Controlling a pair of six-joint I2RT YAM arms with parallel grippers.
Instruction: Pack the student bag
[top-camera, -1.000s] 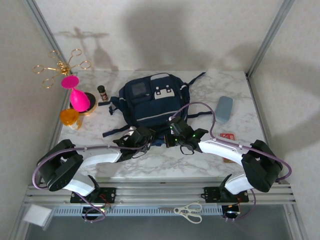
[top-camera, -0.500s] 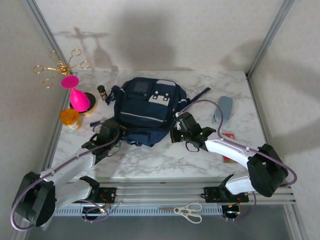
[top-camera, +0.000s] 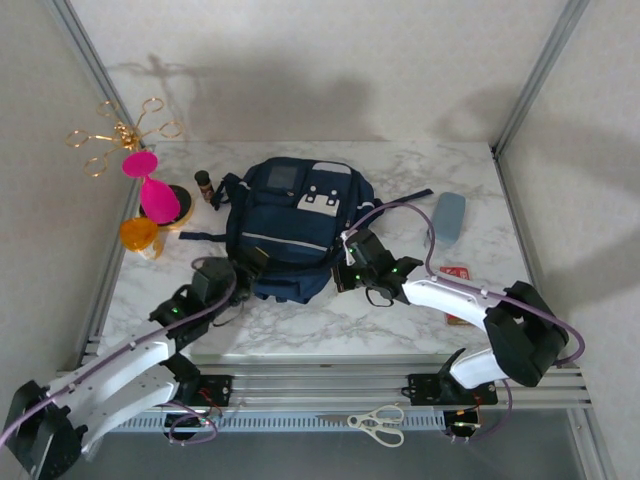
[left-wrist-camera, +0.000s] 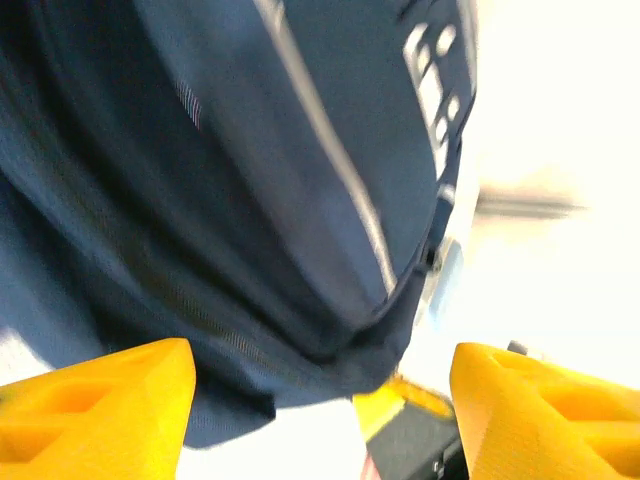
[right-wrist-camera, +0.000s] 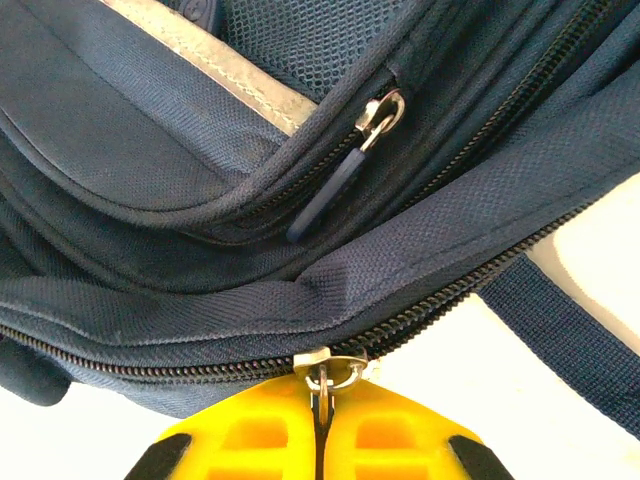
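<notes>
Top external view: I count one student bag (top-camera: 290, 225), lying flat on the marble table (top-camera: 400, 320) toward its far middle, with the front pockets up. What it holds is hidden from me. The left gripper (top-camera: 245, 265) sits at the bag's near-left corner and the right gripper (top-camera: 345, 270) at its near-right edge. To the left of the bag I count one small brown bottle (top-camera: 204, 183), one pink vase-shaped piece (top-camera: 155, 195), one orange cup (top-camera: 138, 235) and one gold wire rack (top-camera: 120, 130). To the right are one blue-grey case (top-camera: 449, 216) and one red card (top-camera: 456, 272). One pair of scissors (top-camera: 378, 422) lies on the rail below the table edge.

Left wrist view, blurred: the student bag (left-wrist-camera: 250, 170) sits close ahead of the left gripper (left-wrist-camera: 320, 350). I see two yellow fingers (left-wrist-camera: 100, 395), spread wide with nothing between them. The jaws are open.

Right wrist view: I count two zip pulls on the student bag (right-wrist-camera: 150, 150). The metal zip pull (right-wrist-camera: 325, 372) on the lower zip is pinched in the right gripper (right-wrist-camera: 318, 420), whose yellow fingers (right-wrist-camera: 250, 430) are pressed together on it. A dark-tabbed pull (right-wrist-camera: 345, 170) hangs on the upper zip. One strap (right-wrist-camera: 570, 330) runs off to the lower right.
</notes>
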